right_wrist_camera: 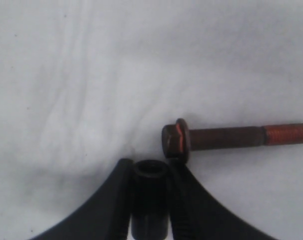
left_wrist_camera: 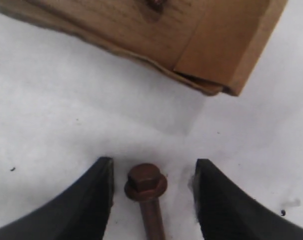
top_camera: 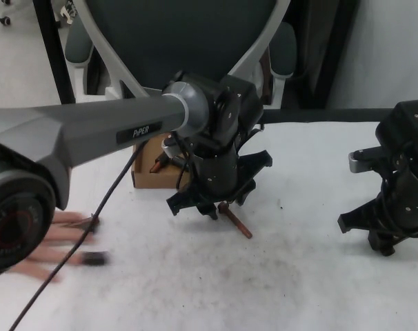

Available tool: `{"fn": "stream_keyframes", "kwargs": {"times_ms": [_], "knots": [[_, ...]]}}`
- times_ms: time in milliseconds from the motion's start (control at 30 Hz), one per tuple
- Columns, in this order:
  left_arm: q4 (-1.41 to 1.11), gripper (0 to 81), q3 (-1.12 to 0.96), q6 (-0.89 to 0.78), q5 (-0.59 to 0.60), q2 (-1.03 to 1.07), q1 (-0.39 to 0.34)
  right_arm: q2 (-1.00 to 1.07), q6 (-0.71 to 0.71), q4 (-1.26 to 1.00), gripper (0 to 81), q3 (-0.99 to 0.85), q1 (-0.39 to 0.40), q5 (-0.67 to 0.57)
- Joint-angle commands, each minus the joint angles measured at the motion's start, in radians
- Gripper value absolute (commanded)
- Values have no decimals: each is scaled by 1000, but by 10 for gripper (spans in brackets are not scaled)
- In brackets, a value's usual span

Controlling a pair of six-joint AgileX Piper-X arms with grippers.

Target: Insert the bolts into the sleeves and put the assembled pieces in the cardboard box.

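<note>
Two hands at pickup: left hand spread astride a bolt on the worktop near the cardboard box; right hand pinching a sleeve beside a second bolt. Next, likely: close on the shank.

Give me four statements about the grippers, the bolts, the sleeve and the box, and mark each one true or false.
1. The left gripper is open, with a hex bolt lying between its fingers. True.
2. The right gripper is empty. False: it is shut on a black sleeve.
3. The loose bolt near the right gripper is already inserted in the sleeve. False: it lies on the white bench beside the sleeve's open end, outside it.
4. The cardboard box stands on the bench close to the left gripper. True.
</note>
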Motion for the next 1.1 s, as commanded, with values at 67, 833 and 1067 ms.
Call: {"fn": "stream_keyframes", "kwargs": {"times_ms": [67, 833, 1067], "knots": [[1, 460, 6, -7, -8, 47, 6, 4, -7, -6, 3, 2, -7, 5], [63, 3, 6, 656, -165, 26, 4, 4, -7, 48, 3, 2, -4, -63], [66, 3, 6, 921, -216, -8, 1, 4, -9, 59, 3, 2, -2, -97]]}}
